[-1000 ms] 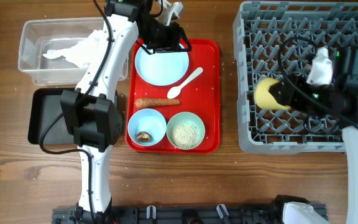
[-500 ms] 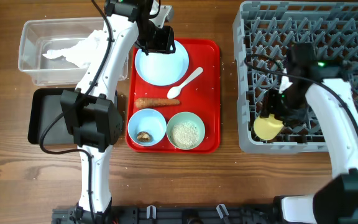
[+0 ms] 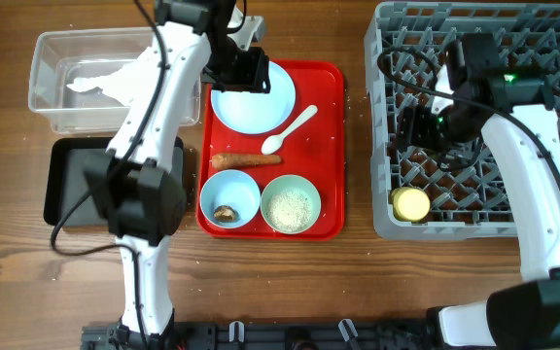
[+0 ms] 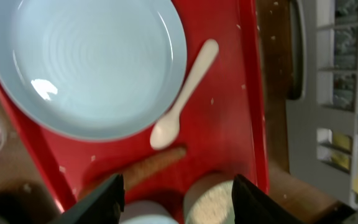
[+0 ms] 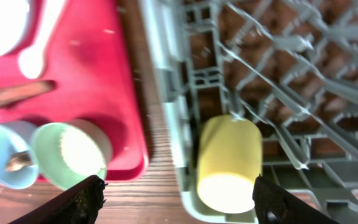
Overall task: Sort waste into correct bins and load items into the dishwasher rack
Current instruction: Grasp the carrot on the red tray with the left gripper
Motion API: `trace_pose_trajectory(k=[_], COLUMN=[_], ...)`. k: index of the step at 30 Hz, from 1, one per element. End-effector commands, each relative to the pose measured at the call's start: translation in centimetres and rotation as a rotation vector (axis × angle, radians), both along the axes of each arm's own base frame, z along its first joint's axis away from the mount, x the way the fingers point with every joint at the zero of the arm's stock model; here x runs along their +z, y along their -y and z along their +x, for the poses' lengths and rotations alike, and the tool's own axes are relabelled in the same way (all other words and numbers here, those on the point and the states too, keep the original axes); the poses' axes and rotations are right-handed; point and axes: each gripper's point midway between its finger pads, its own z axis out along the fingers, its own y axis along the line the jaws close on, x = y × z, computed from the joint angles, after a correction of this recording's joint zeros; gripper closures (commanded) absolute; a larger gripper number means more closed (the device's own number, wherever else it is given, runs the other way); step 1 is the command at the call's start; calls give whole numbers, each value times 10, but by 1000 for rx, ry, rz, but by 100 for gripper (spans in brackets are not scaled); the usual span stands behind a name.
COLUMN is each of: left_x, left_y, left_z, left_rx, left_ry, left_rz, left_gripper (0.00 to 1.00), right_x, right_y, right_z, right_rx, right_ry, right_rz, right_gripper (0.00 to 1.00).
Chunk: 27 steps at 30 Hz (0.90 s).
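The pale blue plate (image 3: pixel 253 97), white spoon (image 3: pixel 290 129), carrot piece (image 3: pixel 246 160), a bowl holding a brown scrap (image 3: pixel 229 199) and a bowl of rice (image 3: pixel 291 204) sit on the red tray. My left gripper (image 3: pixel 246 70) hovers open and empty over the plate's far edge. In the left wrist view it (image 4: pixel 179 208) is above the plate (image 4: pixel 86 62) and spoon (image 4: pixel 185 93). The yellow cup (image 3: pixel 410 203) lies in the front-left corner of the grey rack (image 3: pixel 484 29). My right gripper (image 3: pixel 414 129) is open and empty above the rack, clear of the cup (image 5: pixel 229 162). Crumpled tissue (image 3: pixel 115 78) lies in the clear tub (image 3: pixel 47 58).
The black tray (image 3: pixel 71 180) lies in front of the clear tub at the left. The red serving tray (image 3: pixel 331 146) sits between the bins and the rack, with a strip of bare wood on either side. The rack's upright pegs (image 5: pixel 278 74) stand under my right arm.
My right gripper has let go of the yellow cup in the rack's front-left corner and moved down and slightly left. My left gripper stays over the plate's far edge, shifted slightly.
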Motion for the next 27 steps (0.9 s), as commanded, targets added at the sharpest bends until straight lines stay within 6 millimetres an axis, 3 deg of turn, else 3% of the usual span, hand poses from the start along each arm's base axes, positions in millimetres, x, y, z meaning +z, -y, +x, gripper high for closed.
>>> trace_pose_trajectory(k=[1, 5, 10, 13, 14, 19, 22, 27], left_x=[58, 59, 45, 3, -23, -88, -113, -140], left_y=[-12, -41, -41, -38, -34, -38, -42, -38], left_z=[-26, -37, -21, -28, -35, -54, -67, -60], left_rx=[11, 137, 156, 82, -26, -224, -333, -346], left_ry=[68, 13, 34, -34, -53, -91, -103, -43], left_rz=[-17, 70, 70, 123, 146, 176, 186, 198], left_gripper=[45, 45, 38, 37, 37, 38, 39, 45], right_x=[28, 32, 26, 17, 17, 17, 18, 18], right_y=[-40, -84, -112, -112, -111, -111, -111, -111], right_z=[6, 15, 23, 25, 27, 29, 30, 30], right_rx=[124, 190, 236, 238, 235, 243, 252, 258], right_ry=[113, 183, 209, 187, 192, 202, 210, 212], right_rz=[51, 86, 105, 97, 87, 84, 79, 77], right_gripper=[20, 19, 18, 18, 18, 16, 15, 14])
